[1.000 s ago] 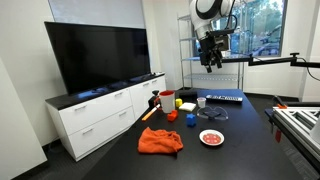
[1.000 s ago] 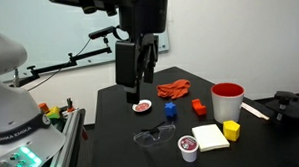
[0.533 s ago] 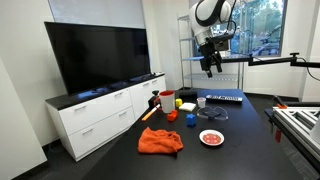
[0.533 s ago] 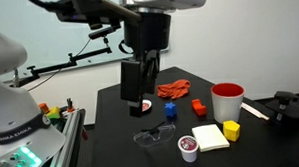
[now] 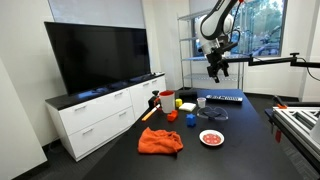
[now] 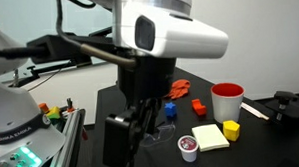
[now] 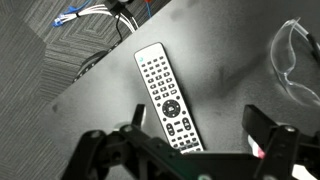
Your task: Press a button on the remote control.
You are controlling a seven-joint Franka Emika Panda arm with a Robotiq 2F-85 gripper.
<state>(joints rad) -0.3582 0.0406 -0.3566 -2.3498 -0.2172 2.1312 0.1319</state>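
The end effector (image 5: 216, 72) had swung over the remote control (image 7: 168, 100), its fingers spread. It hung above the remote, and no button was pressed yet.

Arm (image 6: 173, 33): glossy white rounded link housings with a grey circular joint cap. Gripper (image 7: 182, 150): black body; black, blocky fingers (image 7: 95, 152).
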